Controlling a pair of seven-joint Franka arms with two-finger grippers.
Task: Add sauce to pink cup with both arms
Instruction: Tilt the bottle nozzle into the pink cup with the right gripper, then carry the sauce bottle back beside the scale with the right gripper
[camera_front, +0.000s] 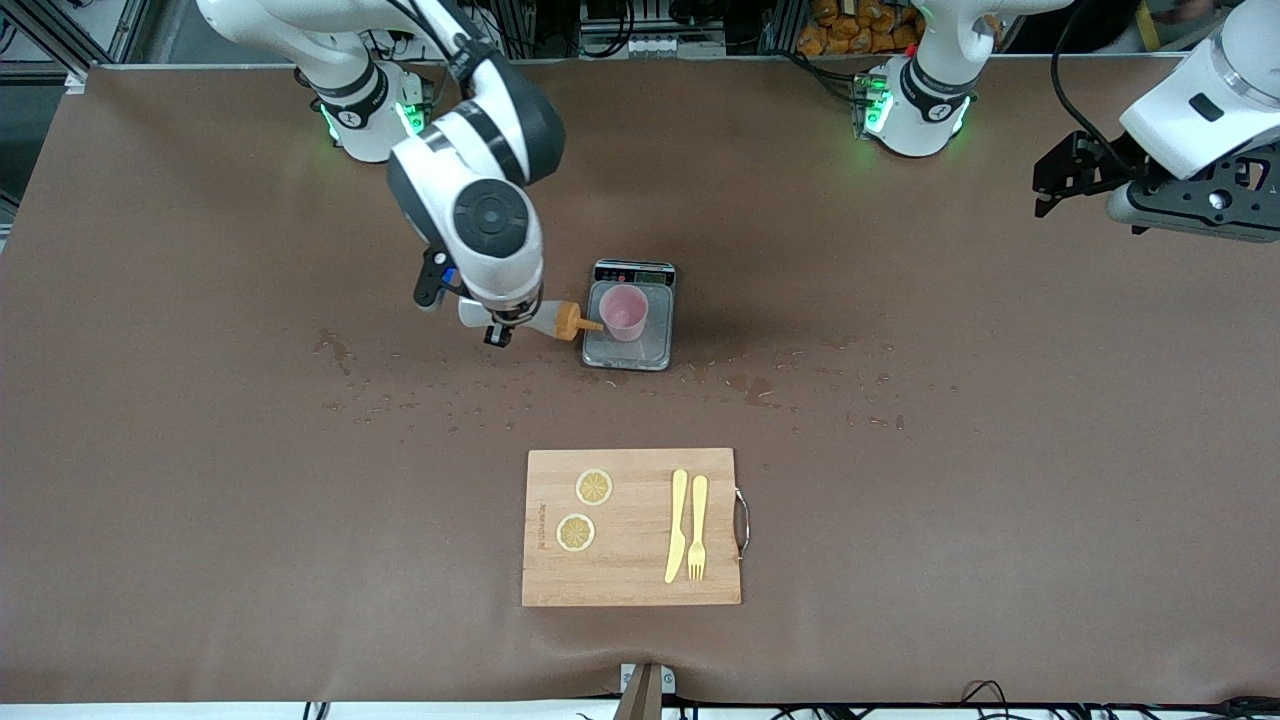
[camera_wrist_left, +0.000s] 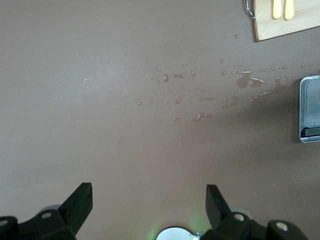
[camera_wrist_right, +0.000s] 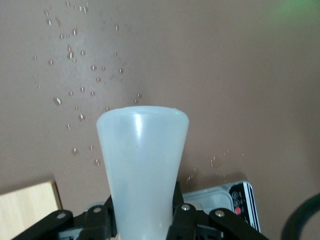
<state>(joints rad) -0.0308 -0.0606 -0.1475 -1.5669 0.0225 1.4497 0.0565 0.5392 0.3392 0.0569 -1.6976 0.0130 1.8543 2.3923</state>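
Sauce (camera_front: 545, 320) is lying tipped on its side in the right hand (camera_front: 500, 328), whose fingers (camera_wrist_right: 182, 220) are clamping the translucent bottle around its body. Its orange cap is pointing away from that hand toward the pink cup (camera_front: 624, 312), the nozzle tip reaching the cup's rim. The pink cup is standing upright on a grey scale (camera_front: 630, 350), just beside the right hand on the side toward the left arm's end of the desk (camera_front: 200, 500). Water drops are dotting the desk around the scale. The left hand (camera_front: 1060, 185) is waiting, hanging wide and holding nothing over bare desk at its own end, well apart from the cup. A wooden board (camera_front: 632, 580) with lemon slices (camera_front: 593, 487), a knife (camera_front: 678, 525) and a fork (camera_front: 697, 527) is lying nearer the front camera than the scale.
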